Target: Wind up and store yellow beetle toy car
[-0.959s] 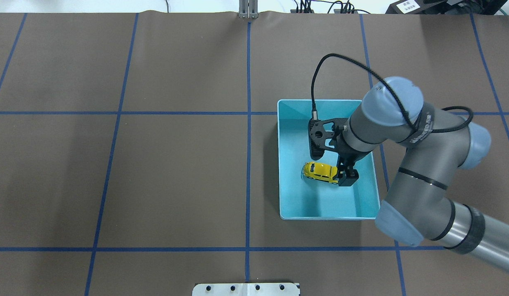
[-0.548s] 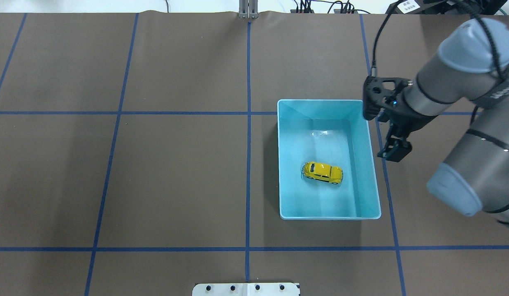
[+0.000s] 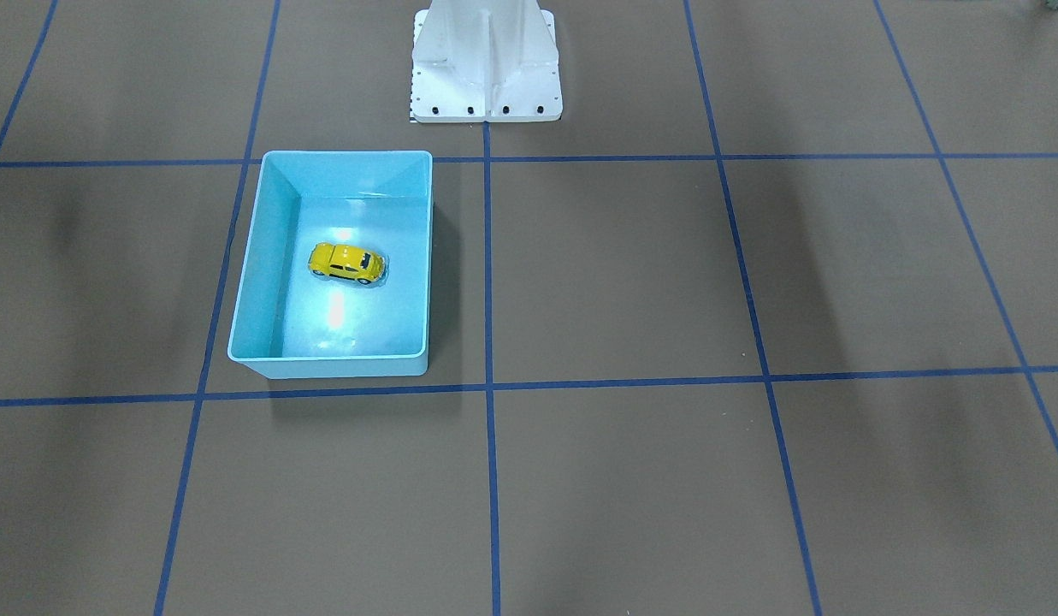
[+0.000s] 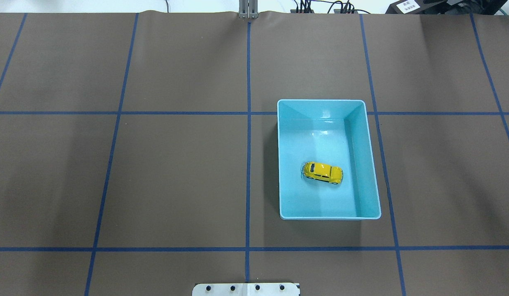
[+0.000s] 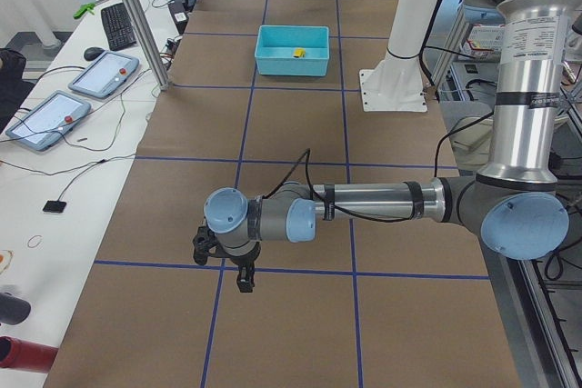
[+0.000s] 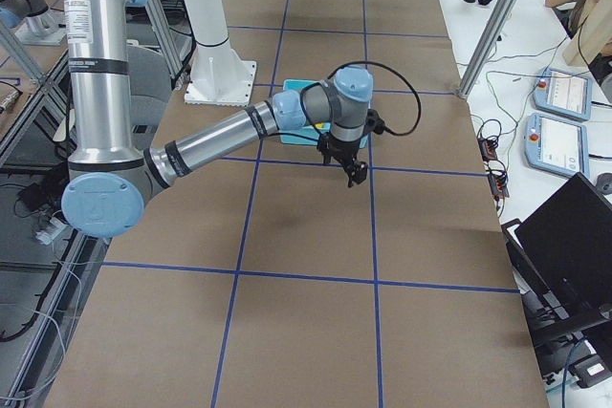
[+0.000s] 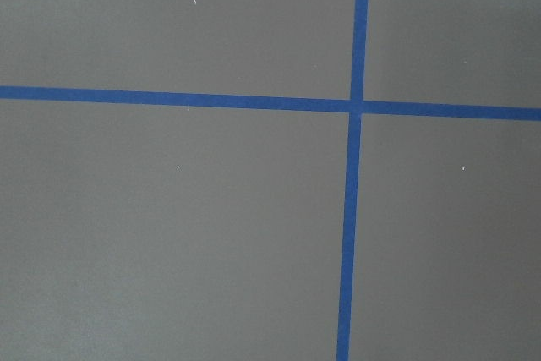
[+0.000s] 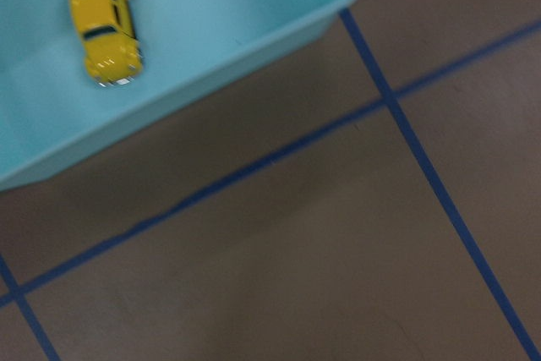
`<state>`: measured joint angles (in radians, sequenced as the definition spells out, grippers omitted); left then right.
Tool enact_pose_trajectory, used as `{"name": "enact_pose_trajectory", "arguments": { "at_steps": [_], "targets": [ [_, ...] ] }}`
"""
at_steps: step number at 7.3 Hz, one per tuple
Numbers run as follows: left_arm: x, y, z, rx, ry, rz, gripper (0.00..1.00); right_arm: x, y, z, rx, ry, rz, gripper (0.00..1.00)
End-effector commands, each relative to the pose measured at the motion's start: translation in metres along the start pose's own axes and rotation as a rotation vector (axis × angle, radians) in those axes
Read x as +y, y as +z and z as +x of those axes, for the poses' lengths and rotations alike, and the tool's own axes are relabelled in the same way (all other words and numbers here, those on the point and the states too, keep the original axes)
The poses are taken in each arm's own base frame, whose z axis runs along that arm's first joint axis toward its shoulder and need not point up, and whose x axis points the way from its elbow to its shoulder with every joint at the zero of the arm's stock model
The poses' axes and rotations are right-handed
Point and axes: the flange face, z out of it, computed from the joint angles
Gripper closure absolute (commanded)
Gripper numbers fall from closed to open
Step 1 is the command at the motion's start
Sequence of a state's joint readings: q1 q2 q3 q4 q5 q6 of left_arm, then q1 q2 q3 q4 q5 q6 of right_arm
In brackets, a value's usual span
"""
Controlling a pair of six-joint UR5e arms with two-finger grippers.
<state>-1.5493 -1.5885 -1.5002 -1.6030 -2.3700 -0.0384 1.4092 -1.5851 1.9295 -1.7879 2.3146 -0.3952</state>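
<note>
The yellow beetle toy car (image 4: 322,172) stands on its wheels on the floor of the light blue bin (image 4: 363,164), free of any gripper. It also shows in the front view (image 3: 347,263) and in the right wrist view (image 8: 103,23). My right gripper (image 6: 357,177) hangs over the bare table just beside the bin (image 6: 298,90); it is open. My left gripper (image 5: 244,281) hangs low over the table far from the bin (image 5: 291,63); I cannot tell whether it is open or shut. Neither arm shows in the overhead or front views.
The white robot base (image 3: 486,60) stands at the table's edge behind the bin. Blue tape lines (image 7: 352,209) grid the brown table. Tablets (image 5: 100,74) and cables lie on the operators' side table, and metal posts (image 5: 136,15) stand at that edge.
My right gripper has left the car in the bin, risen and drawn off to the right, out of the overhead view. The car has not moved.
</note>
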Motion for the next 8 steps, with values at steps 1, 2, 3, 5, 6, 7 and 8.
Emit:
{"name": "enact_pose_trajectory", "arguments": {
  "at_steps": [1,2,3,5,6,7,8],
  "targets": [
    [0.0,0.0,0.0,0.0,-0.001,-0.001,0.0,0.114,0.021,0.112,-0.047,0.354,-0.017,0.0],
    [0.0,0.0,0.0,0.0,0.001,0.0,0.0,0.12,0.012,0.13,-0.029,0.37,0.013,0.0],
    [0.0,0.0,0.0,0.0,0.001,0.0,0.0,0.12,0.007,0.136,0.04,0.398,-0.023,0.0],
    [0.0,0.0,0.0,0.0,0.001,0.0,0.0,0.111,-0.005,0.139,0.1,0.872,-0.001,0.0],
    [0.0,0.0,0.0,0.0,0.001,0.0,0.0,0.108,-0.007,0.137,0.078,0.957,0.017,0.0],
    [0.0,0.0,0.0,0.0,0.001,0.0,0.0,0.106,-0.005,0.138,0.085,0.923,0.048,0.0],
    [0.0,0.0,0.0,0.0,0.001,0.0,0.0,0.117,0.012,0.143,0.084,0.928,0.037,0.0]
  ]
}}
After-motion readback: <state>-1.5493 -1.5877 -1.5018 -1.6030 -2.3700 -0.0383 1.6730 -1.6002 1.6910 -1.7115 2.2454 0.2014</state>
